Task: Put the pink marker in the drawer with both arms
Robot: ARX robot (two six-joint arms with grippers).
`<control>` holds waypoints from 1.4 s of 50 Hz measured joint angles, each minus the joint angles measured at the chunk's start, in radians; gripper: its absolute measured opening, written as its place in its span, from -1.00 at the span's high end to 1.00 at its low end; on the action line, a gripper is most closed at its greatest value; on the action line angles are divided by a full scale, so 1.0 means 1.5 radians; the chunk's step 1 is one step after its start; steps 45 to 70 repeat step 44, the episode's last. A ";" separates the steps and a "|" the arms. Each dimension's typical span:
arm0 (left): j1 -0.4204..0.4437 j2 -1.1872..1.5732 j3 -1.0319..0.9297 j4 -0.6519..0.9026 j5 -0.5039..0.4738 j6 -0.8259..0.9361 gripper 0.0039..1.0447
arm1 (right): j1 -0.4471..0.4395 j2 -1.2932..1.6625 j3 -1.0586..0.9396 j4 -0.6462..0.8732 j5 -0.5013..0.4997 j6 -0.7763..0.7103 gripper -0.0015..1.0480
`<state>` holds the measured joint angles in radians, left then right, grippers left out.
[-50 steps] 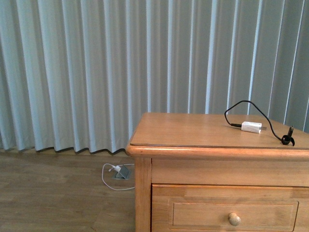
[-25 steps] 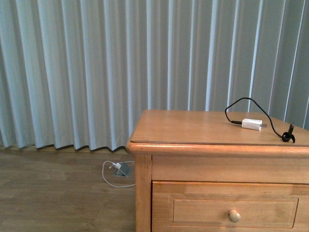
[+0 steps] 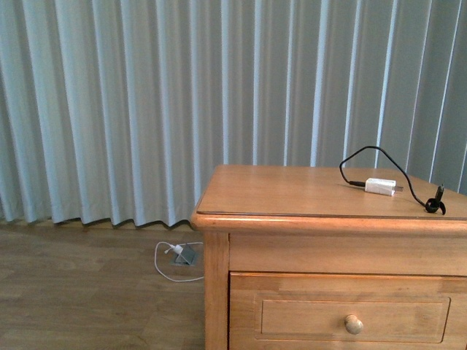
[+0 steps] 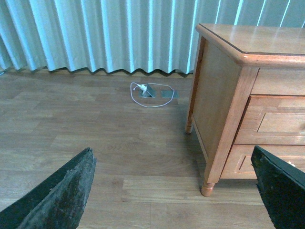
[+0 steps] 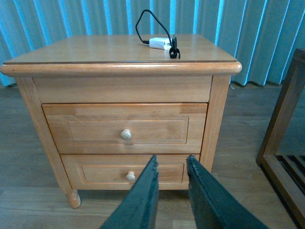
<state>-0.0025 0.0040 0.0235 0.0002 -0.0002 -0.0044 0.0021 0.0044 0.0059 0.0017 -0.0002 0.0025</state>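
Nightstand (image 3: 292,193) sits in the same place now; drawer (image 5: 125,129) closed.

The wooden nightstand (image 3: 292,193) carries a white charger plug (image 3: 380,187) near its right back area, with a black cable (image 3: 365,154) looping up from it and curling to the right edge. On the plank floor (image 3: 87,292) left of the nightstand lie a thin white cord (image 3: 166,271) and a small grey wedge (image 3: 185,255).

Pale pleated curtains (image 3: 146,109) behind a wooden nightstand (image 3: 292,193) (wood-plank floor (image 4: 95,143)).
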 joint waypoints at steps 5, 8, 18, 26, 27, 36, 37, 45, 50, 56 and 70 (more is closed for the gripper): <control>0.000 0.000 0.000 0.000 0.000 0.000 -0.89 | 0.000 0.000 0.000 0.000 0.000 0.000 -0.01; 0.000 0.000 0.000 0.000 0.000 0.000 -0.89 | 0.000 0.000 0.000 0.000 0.000 0.000 -0.22; 0.000 0.000 0.000 0.000 0.000 0.000 -0.89 | 0.000 0.000 0.000 0.000 0.000 0.001 -0.87; 0.000 0.000 0.000 0.000 0.000 0.000 -0.89 | 0.000 0.000 0.000 0.000 0.000 0.000 -0.84; 0.000 0.000 0.000 0.000 0.000 0.000 -0.89 | 0.000 0.000 0.000 0.000 0.000 0.000 -0.84; 0.000 0.000 0.000 0.000 0.000 0.000 -0.89 | 0.000 0.000 0.000 0.000 0.000 0.000 -0.84; 0.000 0.000 0.000 0.000 0.000 0.000 -0.89 | 0.000 0.000 0.000 0.000 0.000 0.000 -0.84; 0.000 0.000 0.000 0.000 0.000 0.000 -0.89 | 0.000 0.000 0.000 0.000 0.000 0.000 -0.84; 0.000 0.000 0.000 0.000 0.000 0.000 -0.89 | 0.000 0.000 0.000 0.000 0.000 0.000 -0.84; 0.000 0.000 0.000 0.000 0.000 0.000 -0.89 | 0.000 0.000 0.000 0.000 0.000 0.000 -0.84; 0.000 0.000 0.000 0.000 0.000 0.000 -0.89 | 0.000 0.000 0.000 0.000 0.000 0.000 -0.84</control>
